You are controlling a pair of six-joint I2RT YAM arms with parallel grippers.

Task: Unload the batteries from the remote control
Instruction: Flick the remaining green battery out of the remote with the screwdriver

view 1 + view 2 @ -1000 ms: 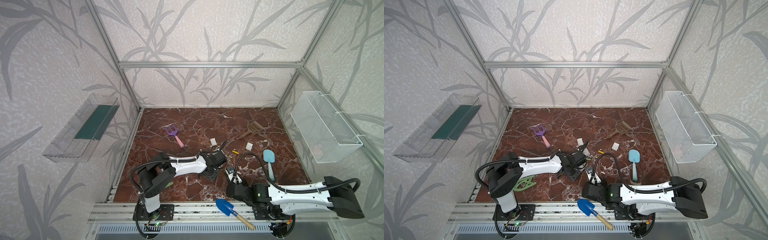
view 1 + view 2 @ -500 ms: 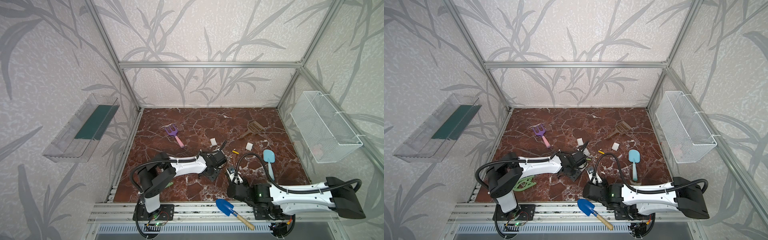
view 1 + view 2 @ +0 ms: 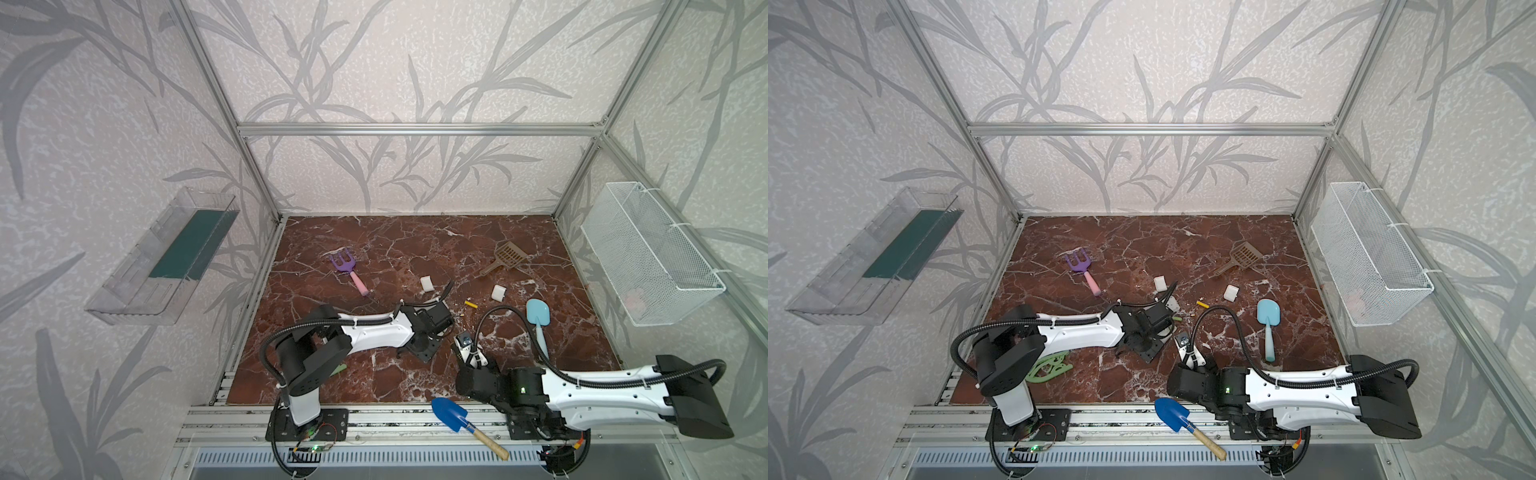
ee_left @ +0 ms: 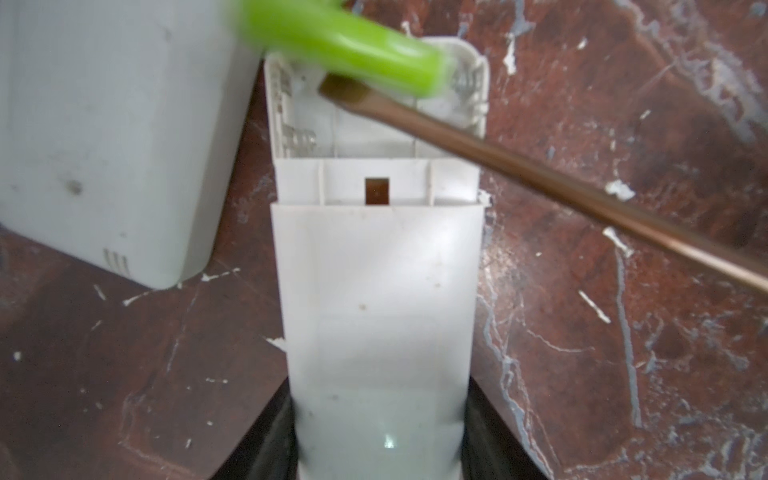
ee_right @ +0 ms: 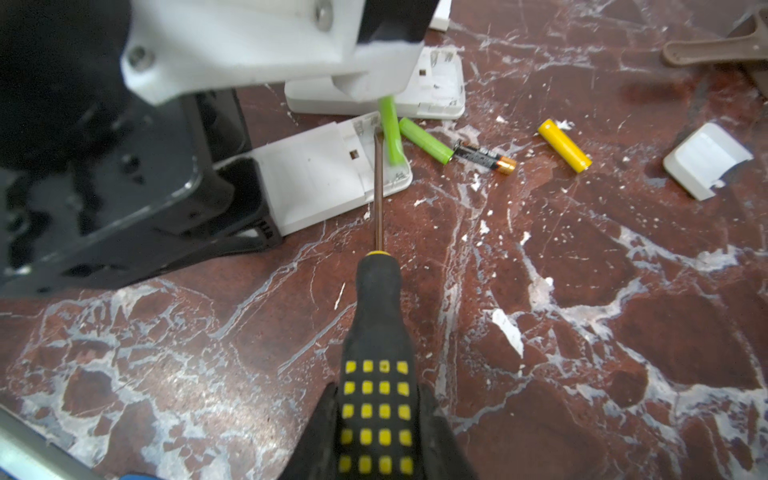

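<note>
My left gripper (image 4: pixel 380 436) is shut on the end of a white remote control (image 4: pixel 374 291) lying on the floor, its battery bay uncovered. A black-and-yellow screwdriver (image 5: pixel 376 332) is held in my shut right gripper (image 5: pixel 376 419). The screwdriver's tip sits in the bay under a light green battery (image 5: pixel 390 129), which is tilted up out of the bay. Loose on the floor beside the remote lie another green battery (image 5: pixel 424 139), a black-and-copper one (image 5: pixel 484 158) and a yellow one (image 5: pixel 565 145). In both top views the two grippers (image 3: pixel 440 318) (image 3: pixel 467 353) meet near the front middle.
A second white remote (image 5: pixel 424 91) lies just beyond the held one. Two white covers (image 3: pixel 427 284) (image 3: pixel 498 292), a light blue shovel (image 3: pixel 537 316), a purple rake (image 3: pixel 347 266), a brown scoop (image 3: pixel 505 255) and a blue trowel (image 3: pixel 453 415) lie around. A wire basket (image 3: pixel 648 253) hangs on the right wall.
The right arm has shifted very slightly. Both grips look unchanged.
</note>
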